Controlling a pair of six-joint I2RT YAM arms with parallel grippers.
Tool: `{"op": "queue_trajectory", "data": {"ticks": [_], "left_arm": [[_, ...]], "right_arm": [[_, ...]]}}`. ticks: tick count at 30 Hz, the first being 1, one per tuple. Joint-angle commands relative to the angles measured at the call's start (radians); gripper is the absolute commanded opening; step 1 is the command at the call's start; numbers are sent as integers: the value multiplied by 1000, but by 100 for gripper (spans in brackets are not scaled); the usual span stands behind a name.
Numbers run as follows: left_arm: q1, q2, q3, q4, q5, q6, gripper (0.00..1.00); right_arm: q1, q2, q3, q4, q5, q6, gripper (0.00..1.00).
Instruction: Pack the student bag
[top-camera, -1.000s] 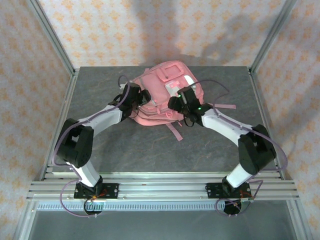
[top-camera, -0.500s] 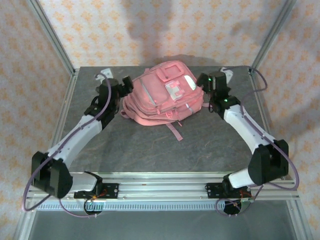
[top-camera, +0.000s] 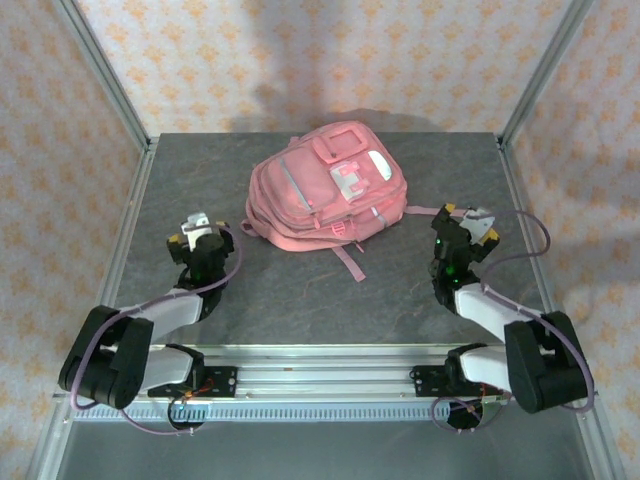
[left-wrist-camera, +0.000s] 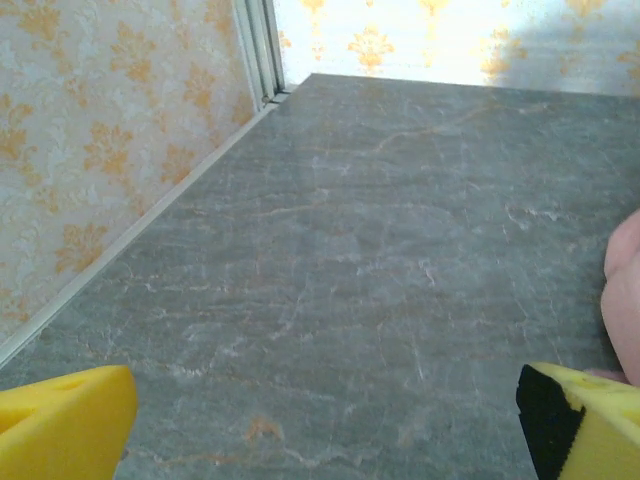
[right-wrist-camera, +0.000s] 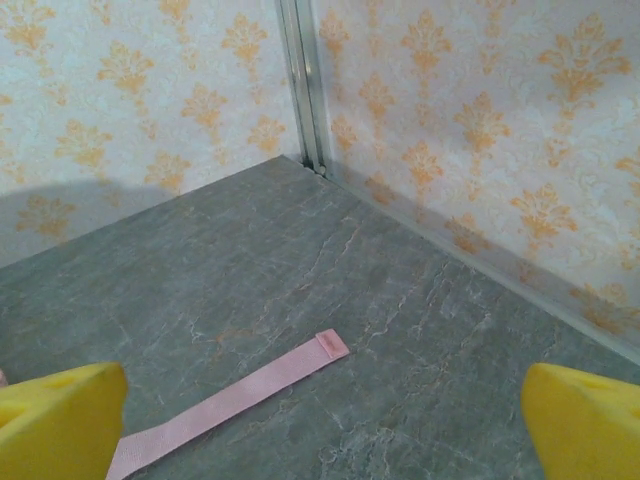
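The student bag (top-camera: 325, 190), a large pink backpack with a pale patch on its front, lies flat at the back middle of the table. My left gripper (top-camera: 197, 230) hovers above the table at the near left, well clear of the bag, open with nothing between its yellow fingers (left-wrist-camera: 60, 425). A pink edge of the bag (left-wrist-camera: 626, 290) shows at the right of the left wrist view. My right gripper (top-camera: 467, 221) sits at the near right, open and empty. One pink strap (right-wrist-camera: 230, 393) of the bag lies flat on the table ahead of it.
The grey stone-pattern table (top-camera: 300, 290) is fenced by metal frame posts (top-camera: 110, 80) and patterned walls on three sides. Another strap (top-camera: 350, 262) trails from the bag toward the front. A wall corner (right-wrist-camera: 303, 90) stands beyond the right gripper.
Both arms have drawn back from the bag's sides to the near part of the table and folded. Both grippers opened wide. The bag stays flat at the back.
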Motion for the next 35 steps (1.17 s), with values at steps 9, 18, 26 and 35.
{"op": "queue_trajectory", "data": {"ticks": [9, 18, 26, 35], "left_arm": [[67, 141, -100, 552, 118, 128, 100], [145, 291, -138, 774, 224, 93, 100], [152, 293, -133, 767, 213, 83, 100], [153, 293, -129, 765, 209, 82, 100]], "right_arm": [[-93, 239, -176, 606, -193, -100, 100], [-145, 299, -156, 587, -347, -91, 100], [-141, 298, -144, 561, -352, -91, 100], [-151, 291, -145, 551, -371, -87, 100]]}}
